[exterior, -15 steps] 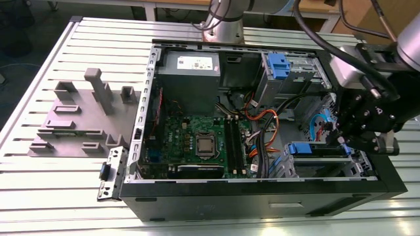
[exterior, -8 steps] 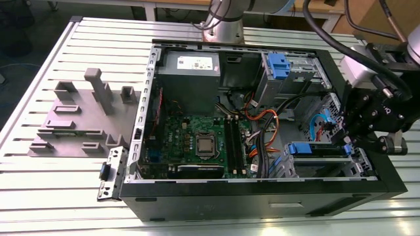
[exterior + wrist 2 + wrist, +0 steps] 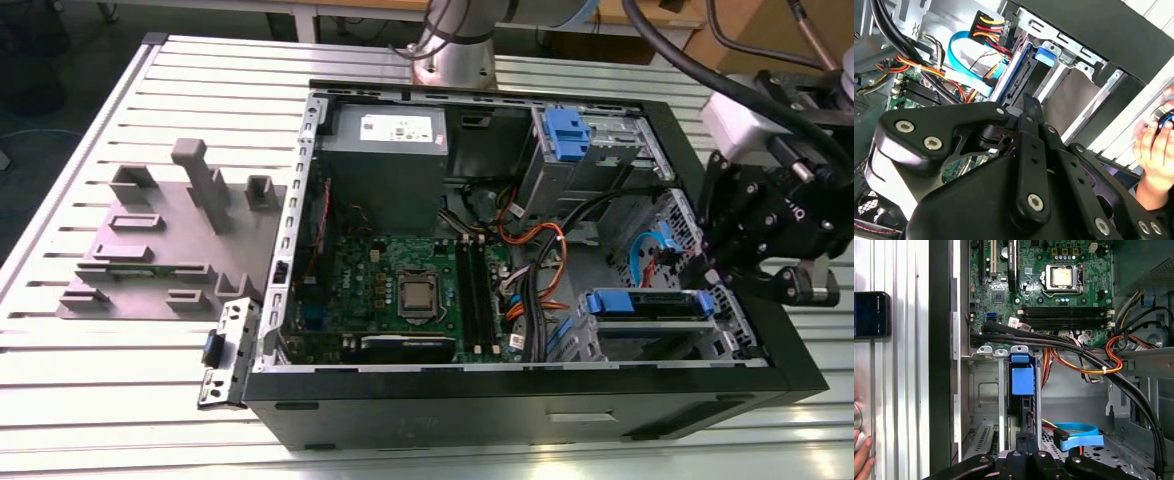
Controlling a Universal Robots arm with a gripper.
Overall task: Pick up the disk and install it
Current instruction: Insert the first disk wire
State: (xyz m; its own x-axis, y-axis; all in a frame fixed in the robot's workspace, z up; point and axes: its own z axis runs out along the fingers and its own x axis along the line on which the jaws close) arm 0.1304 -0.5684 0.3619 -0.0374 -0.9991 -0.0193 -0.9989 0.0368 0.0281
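Observation:
The disk (image 3: 650,303) sits in its blue carrier inside the drive bay at the near corner of the open computer case, on the exterior view's right. In the first wrist view its blue carrier tab (image 3: 1022,379) stands edge-on in the bay slot. In the second wrist view the blue tab (image 3: 1045,54) shows behind the bay's metal rails. My black gripper (image 3: 727,268) hovers over the case's right wall, close beside that bay. In both wrist views the gripper (image 3: 1025,440) (image 3: 1027,102) is shut, and I see nothing between its fingers.
A blue bracket (image 3: 567,135) is fixed to the far drive bay. Orange, black and blue cables (image 3: 1089,365) run beside the near bay. A grey stepped fixture (image 3: 160,240) stands on the slatted table at the exterior view's left. A person's hand (image 3: 1154,150) rests outside the case.

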